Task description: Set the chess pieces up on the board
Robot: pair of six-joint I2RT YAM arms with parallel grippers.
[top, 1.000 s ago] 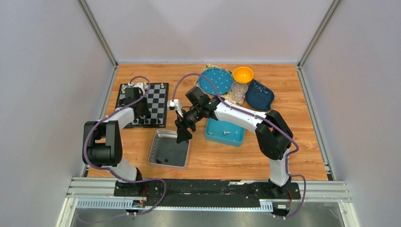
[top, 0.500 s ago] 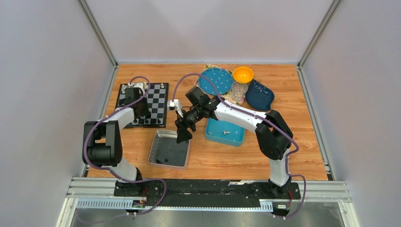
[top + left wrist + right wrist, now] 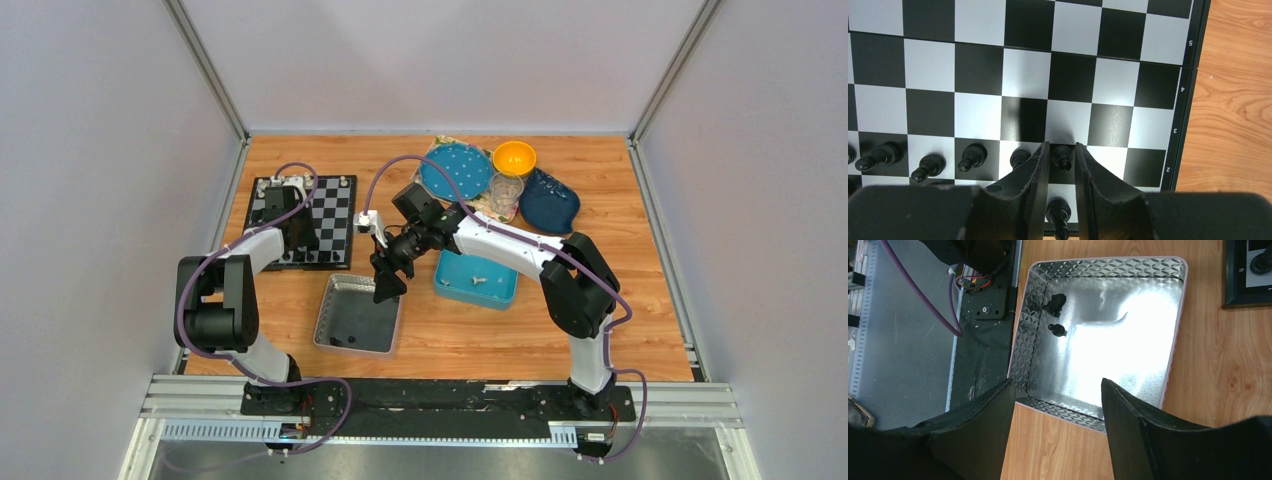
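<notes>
Now, board (image 3: 335,215): lies flat at the far left of the wooden surface (image 3: 640,300). From above, the left arm reaches over its left half and hides those squares.
Black chessmen (image 3: 928,166): stand upright in a row on a near rank of the board, and one more stands on the rank nearest the wrist camera.
Left gripper (image 3: 1061,147): low over the board's near right part with its jaws narrow. One finger is on each side of a black pawn (image 3: 1063,159) standing on its square, just beside it and not clamped on it.
Silver tray (image 3: 330,300): sits just near-right of the board, apart from it. Two loose black pieces (image 3: 1054,304) lie close together by one wall, and the rest of the floor is bare, glaring metal.
Right gripper (image 3: 1058,382): hangs above the silver tray's far right edge with its jaws wide and nothing between them.
Blue tray (image 3: 445,290): lies just right of the silver tray, partly under the right arm, with a few cream pieces (image 3: 478,280) inside.
Far clutter: a dotted plate (image 3: 455,170), an orange bowl (image 3: 514,157), a clear glass (image 3: 506,190) and a dark blue dish (image 3: 550,203) are bunched at the back, well apart from the board.
</notes>
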